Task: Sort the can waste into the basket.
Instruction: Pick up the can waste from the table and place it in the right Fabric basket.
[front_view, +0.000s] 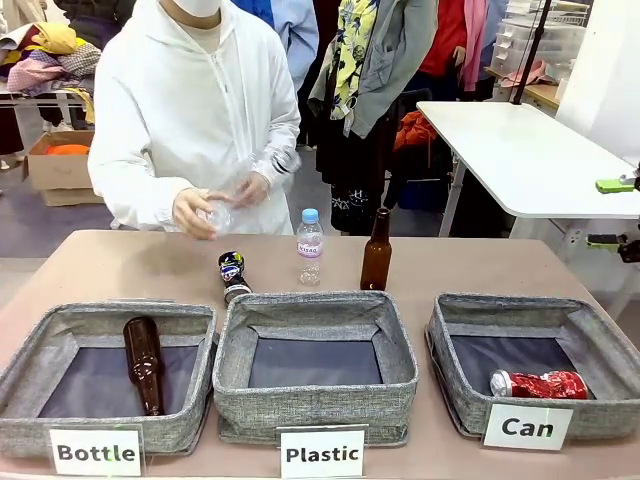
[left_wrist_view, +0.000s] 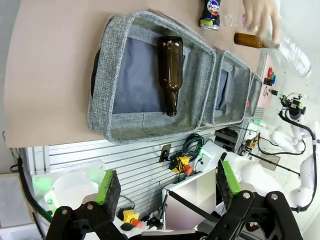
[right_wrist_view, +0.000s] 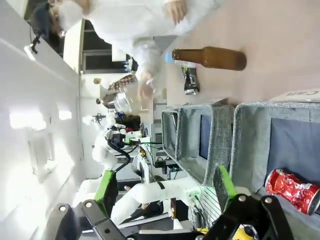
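Note:
The red crushed can (front_view: 538, 384) (right_wrist_view: 292, 189) lies in the front part of the grey "Can" basket (front_view: 530, 303) (right_wrist_view: 248, 142). The dark blue-black can (front_view: 232, 272) (left_wrist_view: 211, 13) (right_wrist_view: 190, 81) lies on the table just behind the "Plastic" basket (front_view: 315, 304). My right gripper (front_view: 610, 213) (right_wrist_view: 165, 186) hangs open and holds nothing at the far right, well off the table surface. My left gripper (left_wrist_view: 167, 184) is open too, held back over the robot's side of the table, before the "Bottle" basket (left_wrist_view: 102, 75).
A brown glass bottle (front_view: 143, 362) (left_wrist_view: 171, 75) lies in the "Bottle" basket (front_view: 110, 315). A small clear plastic bottle (front_view: 310, 247) and a brown bottle (front_view: 376, 252) stand behind the baskets. The person's hands (front_view: 195, 212) hold a clear plastic bottle above the table's far edge.

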